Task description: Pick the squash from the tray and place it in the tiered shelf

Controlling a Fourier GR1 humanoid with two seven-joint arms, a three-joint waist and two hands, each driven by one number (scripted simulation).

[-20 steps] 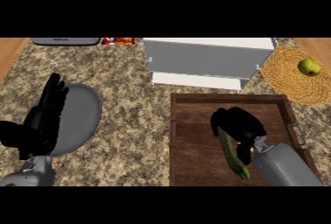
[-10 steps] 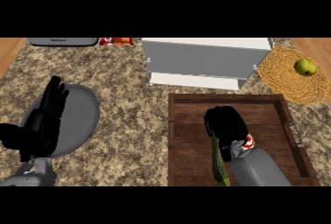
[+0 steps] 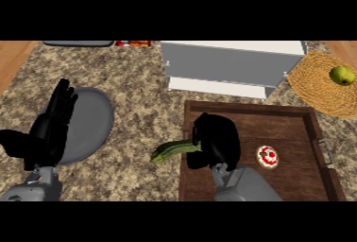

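Note:
My right hand point(image 3: 215, 142) is curled round one end of a long green squash point(image 3: 171, 151), over the left part of the brown wooden tray point(image 3: 279, 118). The squash sticks out leftward past the tray's left rim, above the counter. Behind the tray stands the white and grey tiered shelf point(image 3: 226, 66). My left hand point(image 3: 49, 130) rests open at the far left, fingers up, over a grey plate point(image 3: 90, 123).
A small red and white round item point(image 3: 267, 156) lies in the tray to the right of my hand. A green apple point(image 3: 342, 75) sits on a woven mat point(image 3: 317, 87) at the right back. Speckled counter lies between plate and tray.
My right hand has moved left across the tray with the squash, which has swung from lying along the tray to pointing left over the rim. The left hand has barely moved.

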